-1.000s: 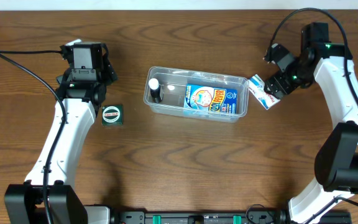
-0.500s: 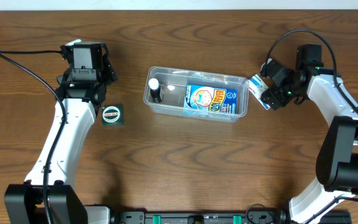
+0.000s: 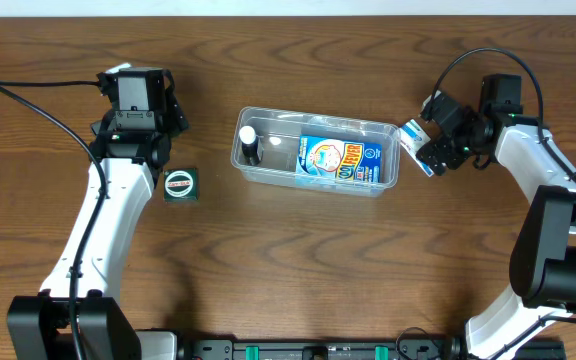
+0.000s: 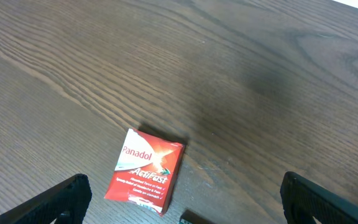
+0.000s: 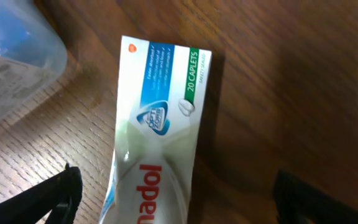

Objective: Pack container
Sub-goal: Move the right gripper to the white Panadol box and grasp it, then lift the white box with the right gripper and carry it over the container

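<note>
red panadol box (image 4: 145, 171) lies flat on wooden table (image 4: 260, 74), ahead of the wide-spread pincer (image 4: 185, 194).

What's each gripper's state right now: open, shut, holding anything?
Left gripper: open, holding nothing; the red Panadol box lies ahead, untouched.
Right gripper: open, straddling the white caplet box, not gripping it.

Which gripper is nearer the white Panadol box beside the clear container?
Right. The right gripper hovers over the white Panadol box; the left gripper sits far beyond the opposite end of the container.
</note>
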`<state>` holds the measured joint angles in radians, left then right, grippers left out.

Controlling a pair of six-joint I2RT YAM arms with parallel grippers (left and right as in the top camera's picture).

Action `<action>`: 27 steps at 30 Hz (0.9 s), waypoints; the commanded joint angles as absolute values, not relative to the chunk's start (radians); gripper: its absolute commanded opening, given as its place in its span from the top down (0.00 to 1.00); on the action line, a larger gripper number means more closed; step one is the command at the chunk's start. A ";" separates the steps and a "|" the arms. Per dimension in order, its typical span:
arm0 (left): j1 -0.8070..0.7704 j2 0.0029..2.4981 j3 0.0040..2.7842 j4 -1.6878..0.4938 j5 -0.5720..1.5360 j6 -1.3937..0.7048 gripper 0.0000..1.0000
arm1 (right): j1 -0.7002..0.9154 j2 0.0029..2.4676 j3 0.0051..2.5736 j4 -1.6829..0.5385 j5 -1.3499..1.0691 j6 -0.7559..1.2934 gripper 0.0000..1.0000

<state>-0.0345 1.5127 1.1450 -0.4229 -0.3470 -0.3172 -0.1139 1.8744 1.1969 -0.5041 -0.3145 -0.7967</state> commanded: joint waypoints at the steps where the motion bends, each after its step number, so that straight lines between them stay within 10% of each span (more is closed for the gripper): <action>1: -0.031 1.507 1.156 -0.426 -0.360 -0.316 0.02 | -0.118 1.871 1.190 -0.495 -0.359 -0.794 0.02; 15: -0.031 1.507 1.156 -0.426 -0.360 -0.316 0.02 | -0.118 1.985 1.190 -0.422 -0.387 -0.756 0.05; 27: -0.031 1.507 1.156 -0.426 -0.360 -0.316 0.02 | -0.118 1.985 1.190 -0.428 -0.385 -0.756 0.33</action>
